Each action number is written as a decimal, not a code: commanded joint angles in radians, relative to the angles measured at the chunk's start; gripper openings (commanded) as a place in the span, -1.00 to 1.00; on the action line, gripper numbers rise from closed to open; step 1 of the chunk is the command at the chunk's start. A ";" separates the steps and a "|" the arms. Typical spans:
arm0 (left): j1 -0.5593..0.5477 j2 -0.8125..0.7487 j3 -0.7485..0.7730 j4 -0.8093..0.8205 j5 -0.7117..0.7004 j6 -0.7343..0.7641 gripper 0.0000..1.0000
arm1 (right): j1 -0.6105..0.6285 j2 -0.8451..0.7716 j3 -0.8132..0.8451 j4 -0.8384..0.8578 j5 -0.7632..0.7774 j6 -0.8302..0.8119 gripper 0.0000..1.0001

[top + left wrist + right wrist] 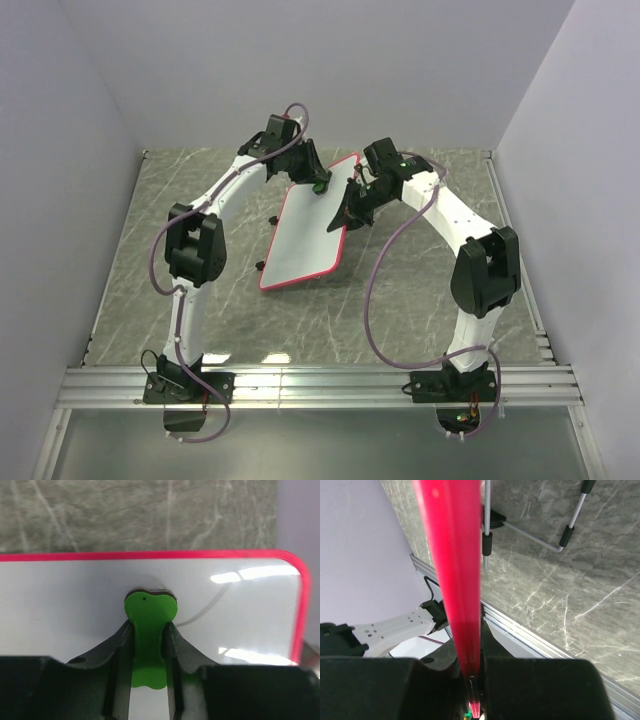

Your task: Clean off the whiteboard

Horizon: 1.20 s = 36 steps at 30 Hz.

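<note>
Right gripper (343,215) is clamping the whiteboard's (305,228) right rim, holding it tilted, while left gripper (149,627) is pinching a green block (150,607) flat against the board's far end, the long axis running nearward beneath it.

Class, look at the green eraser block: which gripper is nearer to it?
Left. The left gripper is shut on the green eraser, on the whiteboard's face; the right gripper clamps the board's red rim, apart from the eraser.
</note>
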 commanded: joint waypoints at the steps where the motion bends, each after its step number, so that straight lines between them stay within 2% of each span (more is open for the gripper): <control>1: -0.103 -0.037 -0.002 -0.082 0.119 -0.027 -0.99 | 0.092 0.051 0.008 -0.008 0.028 -0.127 -1.00; 3: -0.103 -0.047 0.013 -0.079 0.131 -0.047 -0.99 | 0.096 0.053 0.002 -0.007 0.025 -0.131 -1.00; 7: -0.103 -0.011 0.149 -0.114 0.153 -0.076 -0.99 | 0.110 0.064 0.005 -0.021 0.033 -0.145 -1.00; 11: -0.103 0.018 0.191 -0.070 0.174 -0.126 -0.99 | 0.129 0.071 0.014 -0.031 0.039 -0.159 -1.00; 14: -0.103 0.056 0.251 -0.088 0.136 -0.140 -0.99 | 0.149 0.077 0.026 -0.050 0.053 -0.176 -1.00; 17: -0.096 0.071 0.250 -0.129 0.086 -0.134 -0.99 | 0.159 0.071 0.019 -0.051 0.059 -0.177 -1.00; 21: -0.067 0.021 0.083 -0.122 0.000 -0.131 -0.99 | 0.158 0.064 0.009 -0.044 0.059 -0.174 -1.00; 24: -0.031 -0.013 -0.096 -0.082 -0.022 -0.136 -0.99 | 0.161 0.065 0.005 -0.038 0.053 -0.173 -1.00; 33: 0.023 -0.136 -0.445 0.013 -0.082 -0.099 -0.99 | 0.161 0.068 0.019 -0.036 0.056 -0.170 -1.00; 36: 0.038 -0.148 -0.505 0.034 -0.092 -0.097 -0.99 | 0.162 0.067 0.017 -0.031 0.054 -0.166 -1.00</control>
